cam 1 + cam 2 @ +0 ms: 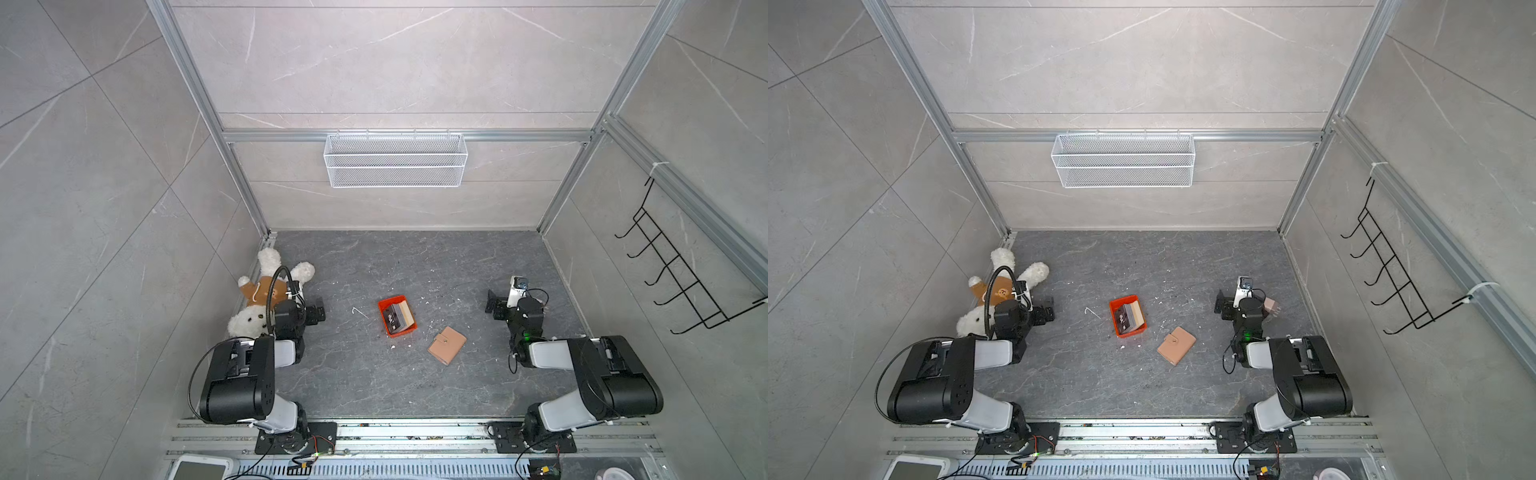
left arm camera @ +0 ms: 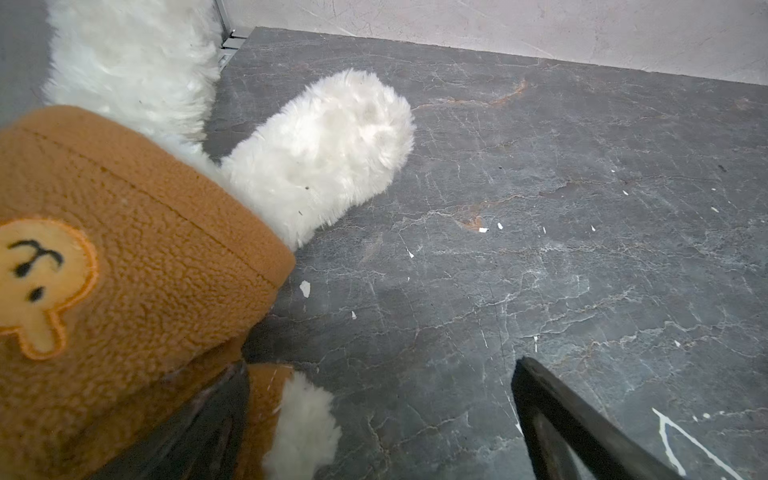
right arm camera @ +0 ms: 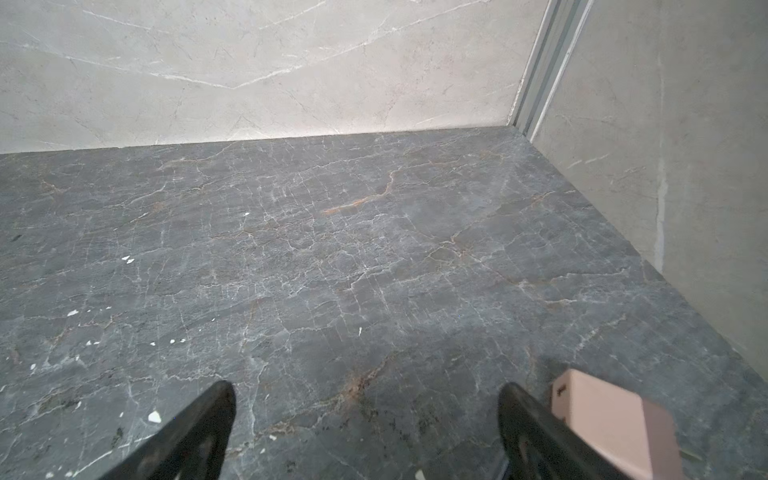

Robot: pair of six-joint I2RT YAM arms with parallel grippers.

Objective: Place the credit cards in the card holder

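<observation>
Well left of the orange tray (image 1: 402, 331), by a plush bear (image 1: 249, 322): left claw (image 1: 319, 311) spread wide, holding nothing. Inside the tray: credit cards (image 1: 392, 321); just right of it, flat on the worktop (image 1: 457, 257): closed card holder (image 1: 447, 345). Well right of the tray: right claw (image 1: 491, 304), wide, empty.

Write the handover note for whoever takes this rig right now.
Left gripper: open, empty, beside the plush bear.
Right gripper: open, empty, with a pink block beside it.
Credit cards: stacked in the orange-red tray, in the middle of the table.
Card holder: closed, lying flat just right of the tray, nearer the robot.
Done: nothing visible.
Left: open the holder, then sleeve the cards.
</observation>
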